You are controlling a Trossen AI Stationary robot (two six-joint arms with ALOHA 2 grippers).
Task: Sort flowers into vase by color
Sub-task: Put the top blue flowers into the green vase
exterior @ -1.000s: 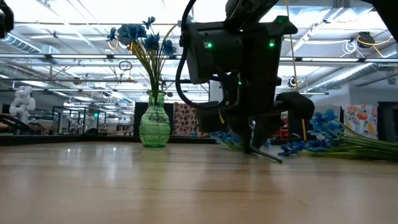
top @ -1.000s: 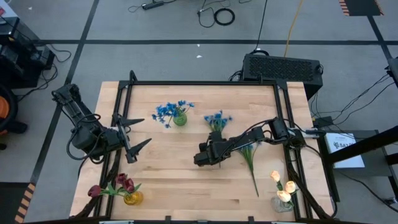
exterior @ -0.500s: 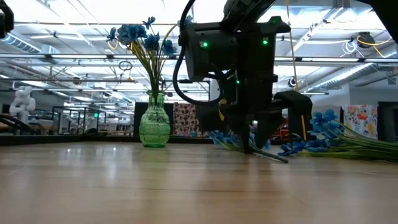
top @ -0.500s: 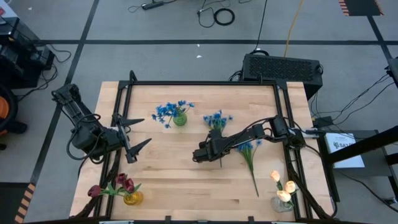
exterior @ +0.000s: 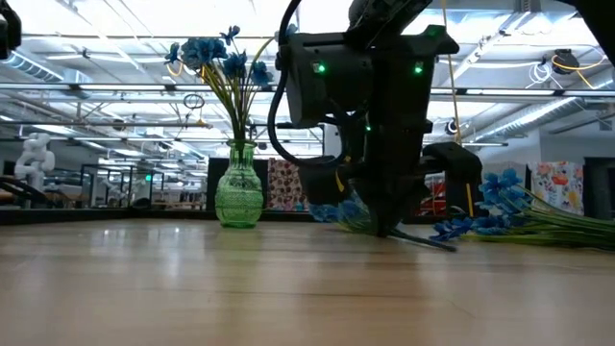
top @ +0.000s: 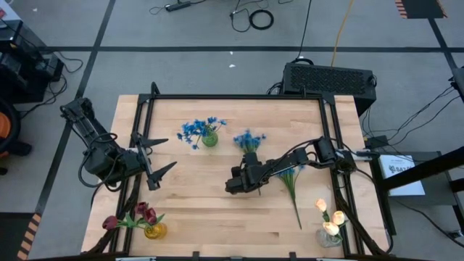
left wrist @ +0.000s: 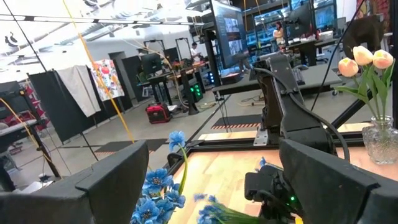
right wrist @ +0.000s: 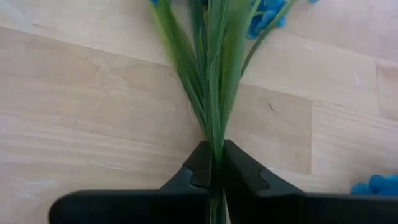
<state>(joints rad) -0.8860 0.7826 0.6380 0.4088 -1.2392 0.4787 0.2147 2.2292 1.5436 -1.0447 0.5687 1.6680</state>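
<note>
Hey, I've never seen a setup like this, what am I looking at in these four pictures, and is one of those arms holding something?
Two robot arms work at a wooden table. One picture looks straight down, one looks level across the tabletop, and two come from cameras on the arms' wrists.

On the table stand a green vase with blue flowers, a yellow vase with dark red tulips, and a clear vase with cream tulips. More loose blue flowers lie on the wood.

The right gripper is down at mid-table, shut on the green stem of a blue flower. The left gripper waits, open, at the table's left edge.
</note>
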